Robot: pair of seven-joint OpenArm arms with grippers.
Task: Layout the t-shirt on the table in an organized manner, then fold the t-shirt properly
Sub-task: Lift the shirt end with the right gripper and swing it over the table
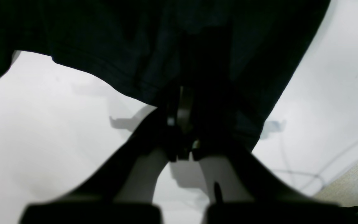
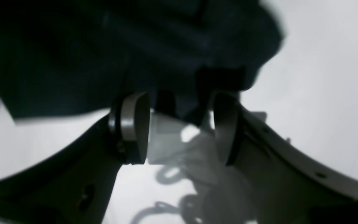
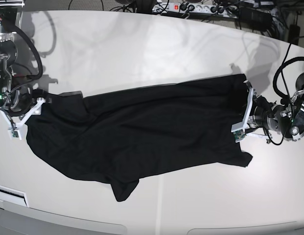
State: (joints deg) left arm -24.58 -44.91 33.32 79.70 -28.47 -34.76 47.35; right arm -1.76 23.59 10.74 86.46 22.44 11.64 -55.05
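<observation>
The black t-shirt (image 3: 142, 127) lies stretched left to right across the off-white table (image 3: 142, 49), rumpled, with a lobe drooping toward the front edge. At its right end my left gripper (image 3: 243, 113) is shut on the shirt's edge. In the left wrist view the fingers meet at the left gripper (image 1: 182, 130) under the dark t-shirt (image 1: 135, 46), above the table (image 1: 42, 124). My right gripper (image 3: 25, 108) stands at the shirt's left end. In the right wrist view the right gripper (image 2: 180, 127) is open, pads apart, and the t-shirt (image 2: 104, 46) lies beyond them on the table (image 2: 322, 77).
A power strip (image 3: 191, 9) and several cables run along the table's back edge. A black cable (image 3: 282, 78) loops beside the arm on the view's right. The table's curved front edge (image 3: 68, 220) is near the shirt's lower lobe. Carpet (image 1: 353, 177) shows past the table edge.
</observation>
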